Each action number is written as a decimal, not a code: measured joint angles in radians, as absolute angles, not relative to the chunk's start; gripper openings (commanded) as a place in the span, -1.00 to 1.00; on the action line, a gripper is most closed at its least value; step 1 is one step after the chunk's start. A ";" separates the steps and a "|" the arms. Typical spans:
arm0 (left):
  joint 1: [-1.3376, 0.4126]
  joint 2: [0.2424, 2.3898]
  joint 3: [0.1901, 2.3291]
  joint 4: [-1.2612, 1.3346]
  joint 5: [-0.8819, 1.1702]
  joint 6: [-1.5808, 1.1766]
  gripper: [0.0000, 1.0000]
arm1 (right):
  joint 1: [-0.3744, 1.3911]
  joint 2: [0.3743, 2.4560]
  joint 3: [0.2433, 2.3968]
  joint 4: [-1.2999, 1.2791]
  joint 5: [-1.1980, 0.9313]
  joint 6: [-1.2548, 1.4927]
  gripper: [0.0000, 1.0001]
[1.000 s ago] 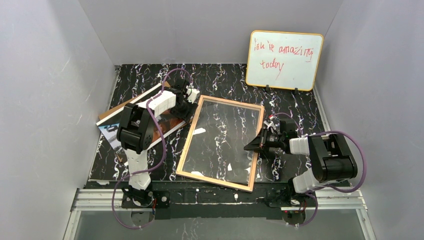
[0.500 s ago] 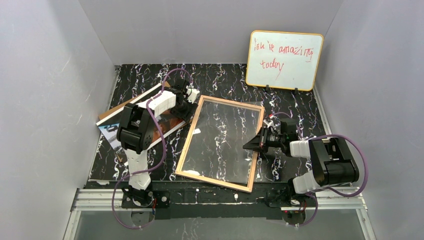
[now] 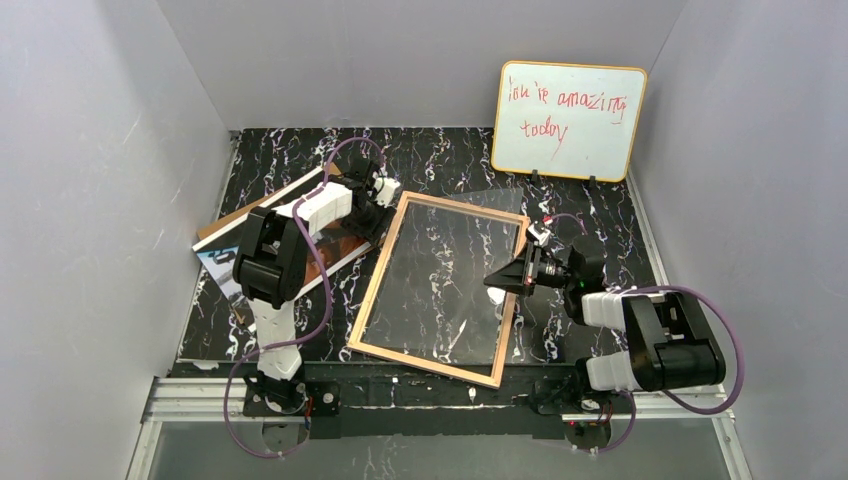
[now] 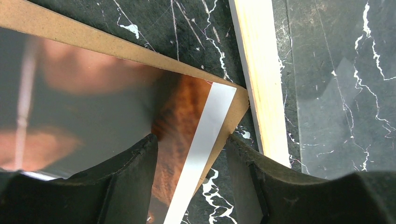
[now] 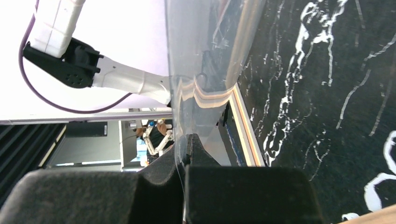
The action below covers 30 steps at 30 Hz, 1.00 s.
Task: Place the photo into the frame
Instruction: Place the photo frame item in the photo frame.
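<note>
Over the counter [image 3: 450,150], my right fingers [image 5: 243,196] pinch the clear pane [image 5: 201,56], now raised off the frame [image 3: 376,270] for the photo [image 4: 93,116]; left fingers [image 4: 126,186] spread.

The frame [image 3: 425,363] lies flat, wood side up. At its right rail the right gripper [image 3: 492,283] pinches the clear pane [image 3: 440,280], whose far edge pokes past the frame's far rail. Just left of the frame's far corner, the left gripper [image 3: 378,210] hovers over the photo [image 3: 338,245], which rests on a brown backing board [image 3: 222,228]. Behind the frame stands a whiteboard [image 3: 568,120].
</note>
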<state>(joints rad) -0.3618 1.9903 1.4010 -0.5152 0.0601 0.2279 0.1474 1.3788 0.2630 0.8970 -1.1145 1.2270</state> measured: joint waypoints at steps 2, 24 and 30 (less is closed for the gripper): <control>-0.362 1.989 1.400 -0.514 0.060 0.228 0.04 | 0.155 1.361 0.263 0.925 -1.118 1.250 -0.97; -0.185 2.009 1.456 -0.555 0.188 0.170 0.02 | 0.250 1.306 0.344 1.133 -1.093 1.406 -0.97; -0.181 2.009 1.457 -0.555 0.183 0.158 0.02 | 0.289 1.329 0.381 1.130 -1.092 1.398 -0.97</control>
